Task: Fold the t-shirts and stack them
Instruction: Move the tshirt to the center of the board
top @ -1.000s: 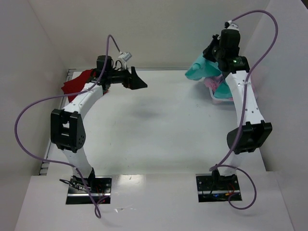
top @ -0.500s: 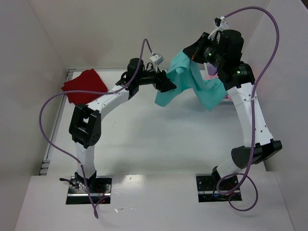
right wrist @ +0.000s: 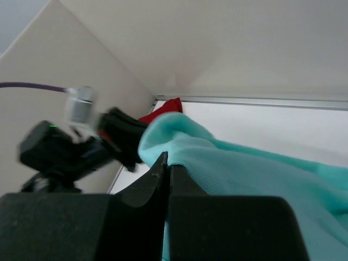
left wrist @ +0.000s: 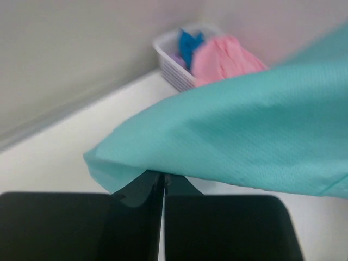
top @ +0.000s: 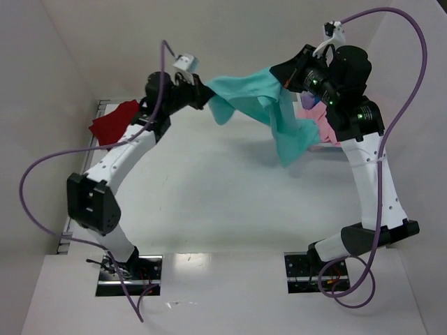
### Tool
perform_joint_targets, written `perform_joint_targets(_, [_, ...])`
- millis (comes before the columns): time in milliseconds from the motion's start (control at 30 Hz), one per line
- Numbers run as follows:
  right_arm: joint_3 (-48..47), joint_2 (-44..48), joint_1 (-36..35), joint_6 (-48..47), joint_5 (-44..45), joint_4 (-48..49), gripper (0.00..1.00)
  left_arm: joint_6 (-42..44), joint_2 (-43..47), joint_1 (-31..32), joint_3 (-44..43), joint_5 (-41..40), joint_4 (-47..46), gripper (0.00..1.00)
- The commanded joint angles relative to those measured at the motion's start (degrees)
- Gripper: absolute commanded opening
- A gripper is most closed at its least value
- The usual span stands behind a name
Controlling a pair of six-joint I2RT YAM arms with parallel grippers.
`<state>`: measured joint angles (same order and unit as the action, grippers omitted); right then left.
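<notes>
White table (top: 209, 202) lies below; left gripper (top: 201, 95) and right gripper (top: 285, 75) each clench the teal shirt (top: 255, 94), seemingly limp, best pinched at corners.

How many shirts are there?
5. Teal shirt: between left claw and right claw. Dark red shirt: table's far left. Pink shirt, blue shirt, purple shirt: in the basket, maybe hiding more.

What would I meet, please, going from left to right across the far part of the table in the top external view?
dark red t-shirt → left gripper → teal t-shirt → pink t-shirt
</notes>
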<state>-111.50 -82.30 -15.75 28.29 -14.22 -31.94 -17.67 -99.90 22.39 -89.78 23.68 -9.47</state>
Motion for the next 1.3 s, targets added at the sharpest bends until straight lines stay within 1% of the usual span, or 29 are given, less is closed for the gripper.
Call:
perform_joint_targets(0, [-1.3, 0.5, -0.5, 0.0, -1.4, 5.0, 0.00, 3.7, 12.0, -5.1, -1.5, -8.4, 1.8, 0.00])
perform_joint_targets(33, [-1.9, -0.1, -0.5, 0.0, -2.2, 5.7, 0.00, 4.3, 13.9, -6.9, -3.3, -8.4, 3.8, 0.00])
perform_joint_targets(167, [-2.4, -1.4, -0.5, 0.6, -3.8, 7.6, 0.00, 6.2, 16.0, -10.1, -9.1, -12.8, 11.0, 0.00])
perform_joint_targets(233, [-1.9, -2.0, -0.5, 1.9, -7.5, 9.1, 0.01, 6.8, 17.3, -12.0, -14.7, -13.7, 15.3, 0.00])
perform_joint_targets(267, [-1.1, -2.0, -0.5, 2.5, -9.1, 9.9, 0.03, 7.5, 17.9, -12.5, -15.9, -14.9, 16.1, 0.00])
perform_joint_targets(333, [0.8, -1.4, -0.5, 3.3, -11.8, 12.0, 0.03, 8.3, 18.8, -13.1, -17.4, -16.7, 16.9, 0.00])
perform_joint_targets(367, [3.0, -0.1, -0.5, 3.8, -11.8, 15.2, 0.03, 9.6, 19.6, -13.1, -18.0, -18.1, 17.4, 0.00])
perform_joint_targets(400, [3.8, 0.6, -0.5, 3.8, -10.8, 15.2, 0.01, 10.1, 19.7, -13.1, -18.0, -18.8, 17.4, 0.00])
perform_joint_targets(500, [4.4, 1.2, -0.5, 3.0, -9.0, 13.8, 0.01, 10.8, 19.7, -13.1, -18.6, -19.3, 18.4, 0.00])
perform_joint_targets(567, [8.6, 2.9, -0.5, 3.0, -8.1, 13.8, 0.01, 10.8, 19.7, -13.1, -18.1, -19.3, 18.4, 0.00])
perform_joint_targets(667, [12.3, 4.6, -0.5, 2.4, -7.3, 14.3, 0.09, 10.8, 19.7, -13.1, -18.1, -19.3, 18.4, 0.00])
perform_joint_targets(733, [16.1, 5.2, -0.5, 1.9, -9.3, 13.6, 0.14, 11.7, 19.1, -13.1, -18.7, -19.9, 20.3, 0.00])
perform_joint_targets(800, [21.3, 7.1, -0.5, 1.9, -11.4, 13.6, 0.25, 12.5, 18.3, -13.1, -20.0, -19.9, 20.9, 0.00])
perform_joint_targets(833, [23.4, 8.4, -1.0, 1.9, -11.4, 13.6, 0.35, 13.6, 17.5, -13.1, -21.4, -16.9, 21.8, 0.00])
perform_joint_targets(867, [27.5, 11.1, -1.0, 1.9, -12.0, 13.6, 0.38, 13.6, 16.9, -13.1, -21.4, -15.3, 21.8, 0.00])
perform_joint_targets(900, [29.1, 12.5, -1.0, 1.9, -12.0, 13.6, 0.40, 13.6, 16.3, -13.1, -22.0, -11.2, 21.8, 0.00])
perform_joint_targets(933, [33.2, 16.6, -1.0, 1.9, -11.3, 13.1, 0.35, 12.1, 15.0, -13.1, -22.0, -8.6, 20.1, 0.00])
perform_joint_targets(967, [34.5, 18.0, -1.0, 1.9, -11.3, 12.5, 0.30, 12.1, 14.3, -13.1, -22.5, -7.9, 20.1, 0.00])
perform_joint_targets(1000, [36.8, 20.2, -1.0, 1.9, -11.3, 12.5, 0.23, 11.5, 12.6, -11.7, -23.9, -7.9, 19.6, 0.00])
perform_joint_targets(1033, [37.8, 21.0, -1.0, 2.4, -11.3, 12.5, 0.20, 11.5, 11.7, -11.1, -25.0, -7.2, 19.6, 0.00])
perform_joint_targets(1100, [39.6, 21.7, -1.0, 2.9, -11.3, 11.7, 0.20, 12.0, 9.6, -9.7, -27.6, -6.6, 19.6, 0.00])
perform_joint_targets(1133, [41.2, 22.5, -1.0, 2.9, -11.3, 11.1, 0.26, 13.0, 7.2, -7.9, -31.1, -5.9, 20.3, 0.00])
perform_joint_targets(1167, [42.7, 22.5, -1.0, 2.9, -11.3, 11.1, 0.34, 13.7, 6.0, -6.8, -33.0, -5.9, 20.8, 0.00])
perform_joint_targets(1200, [43.2, 23.1, -1.0, 2.9, -11.3, 11.1, 0.46, 16.0, 3.3, -4.5, -37.0, -5.9, 22.1, 0.00])
perform_joint_targets(1233, [43.7, 23.2, -1.0, 2.9, -9.9, 11.1, 0.57, 17.3, 0.9, -3.6, -38.5, -5.9, 22.1, 0.00])
perform_joint_targets(1267, [43.7, 23.9, -1.0, 2.9, -9.9, 11.6, 0.57, 17.3, 0.0, -3.0, -39.2, -5.0, 22.1, 0.00])
